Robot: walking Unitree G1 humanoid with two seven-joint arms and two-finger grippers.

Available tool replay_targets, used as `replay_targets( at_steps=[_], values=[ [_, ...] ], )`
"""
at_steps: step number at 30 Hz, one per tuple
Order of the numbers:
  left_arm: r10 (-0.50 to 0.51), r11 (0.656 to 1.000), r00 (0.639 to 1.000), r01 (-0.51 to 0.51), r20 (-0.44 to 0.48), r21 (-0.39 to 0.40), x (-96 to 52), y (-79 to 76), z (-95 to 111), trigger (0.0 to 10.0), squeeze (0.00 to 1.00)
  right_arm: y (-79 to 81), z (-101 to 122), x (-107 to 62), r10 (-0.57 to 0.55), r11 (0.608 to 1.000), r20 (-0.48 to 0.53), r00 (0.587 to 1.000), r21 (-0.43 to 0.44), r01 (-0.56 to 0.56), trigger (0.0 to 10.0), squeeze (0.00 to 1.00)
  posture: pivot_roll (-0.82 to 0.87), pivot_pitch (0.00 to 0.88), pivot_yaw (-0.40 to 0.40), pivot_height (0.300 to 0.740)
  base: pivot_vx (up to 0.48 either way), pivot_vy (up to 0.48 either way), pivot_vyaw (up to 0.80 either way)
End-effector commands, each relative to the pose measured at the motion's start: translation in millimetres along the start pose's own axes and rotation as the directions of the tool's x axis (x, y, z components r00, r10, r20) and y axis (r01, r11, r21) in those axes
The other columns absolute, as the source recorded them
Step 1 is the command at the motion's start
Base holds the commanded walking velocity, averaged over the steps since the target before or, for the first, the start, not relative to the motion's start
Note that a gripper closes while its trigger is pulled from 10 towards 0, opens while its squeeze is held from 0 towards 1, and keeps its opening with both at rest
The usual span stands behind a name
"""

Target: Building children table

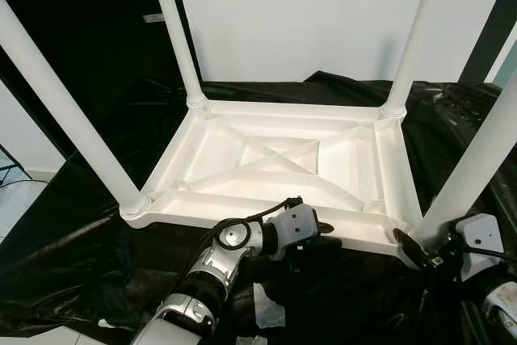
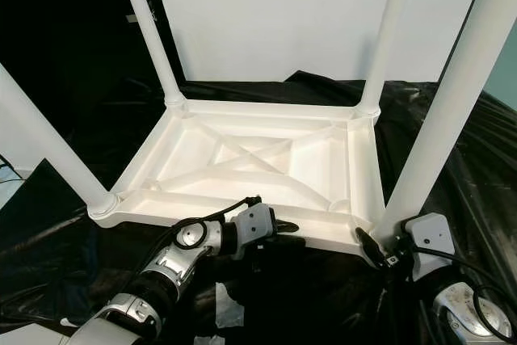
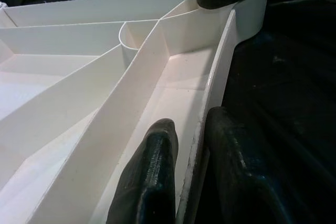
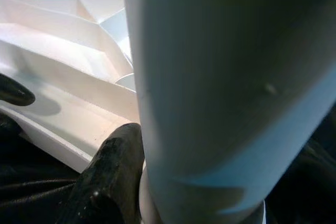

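Children's white plastic table (image 1: 279, 163), turned upside down with its ribbed underside showing, lies on crumpled black plastic sheeting (image 1: 73, 256) while both of the robot's grippers work along its near edge. The left gripper (image 1: 325, 228) is clamped on the table's near rim: in the left wrist view one black finger (image 3: 152, 174) sits inside the trough behind the rim and the other presses against the outside, the thin white wall pinched between them. The right gripper (image 2: 367, 246) is at the near right corner, set against the base of the near right white tubular leg (image 2: 448, 94); the right wrist view shows one black finger (image 4: 107, 174) touching that leg where it meets its socket, but whether the fingers are closed around it cannot be told. Three more white tubular legs stand upright from the other corners: near left (image 1: 65, 111), far left (image 1: 174, 30) and far right (image 1: 416, 34). Diagonal ribs cross in the middle of the underside. Behind the table stands a plain white wall panel (image 1: 307, 14).
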State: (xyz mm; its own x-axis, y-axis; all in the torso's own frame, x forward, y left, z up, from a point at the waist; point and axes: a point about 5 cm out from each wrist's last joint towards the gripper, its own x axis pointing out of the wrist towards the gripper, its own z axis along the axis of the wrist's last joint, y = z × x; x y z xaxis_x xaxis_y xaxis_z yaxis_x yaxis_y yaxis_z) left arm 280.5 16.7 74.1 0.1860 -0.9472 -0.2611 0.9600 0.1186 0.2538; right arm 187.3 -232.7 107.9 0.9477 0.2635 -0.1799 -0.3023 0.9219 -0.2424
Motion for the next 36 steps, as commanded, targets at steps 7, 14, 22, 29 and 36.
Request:
replay_targets(
  at_steps=[7, 14, 22, 29, 36],
  values=[
    [0.093, 0.990, 0.988, -0.105, -0.125, -0.097, 1.2, -16.3, -30, 10.0, 0.00, 62.1, -14, 15.8, -0.077, 0.980, 0.000, 0.997, 0.182, 0.075, 0.0, 0.00, -0.12, 0.000, 0.054, 0.740, 0.000, 0.000, 0.00],
    [0.087, 0.990, 0.988, -0.100, -0.127, -0.097, 1.0, -16.9, -30, 10.0, 0.00, 59.5, -18, 20.4, -0.209, 0.953, -0.010, 0.978, 0.222, 0.206, 3.2, 0.00, -0.13, 0.000, 0.059, 0.740, 0.000, 0.000, 0.00],
    [0.089, 0.991, 0.988, -0.101, -0.124, -0.094, 3.1, -15.0, -28, 10.0, 0.00, 49.1, -14, 26.5, -0.190, 0.961, -0.018, 0.982, 0.203, 0.189, 10.0, 1.00, -0.13, 0.000, 0.054, 0.740, 0.000, 0.000, 0.00],
    [0.089, 0.990, 0.988, -0.101, -0.126, -0.094, 3.5, -15.6, -29, 10.0, 0.00, 32.9, 3, 20.9, 0.001, 0.997, 0.045, 0.999, 0.079, -0.004, 10.0, 0.00, -0.14, 0.000, 0.053, 0.740, 0.000, 0.000, 0.00],
    [0.088, 0.991, 0.988, -0.100, -0.128, -0.088, 2.8, -13.8, -28, 10.0, 0.00, 15.3, 16, 9.1, 0.149, 0.988, 0.062, 0.987, 0.021, -0.150, 10.0, 0.00, -0.14, 0.000, 0.060, 0.740, 0.000, 0.000, 0.00]
  ],
)
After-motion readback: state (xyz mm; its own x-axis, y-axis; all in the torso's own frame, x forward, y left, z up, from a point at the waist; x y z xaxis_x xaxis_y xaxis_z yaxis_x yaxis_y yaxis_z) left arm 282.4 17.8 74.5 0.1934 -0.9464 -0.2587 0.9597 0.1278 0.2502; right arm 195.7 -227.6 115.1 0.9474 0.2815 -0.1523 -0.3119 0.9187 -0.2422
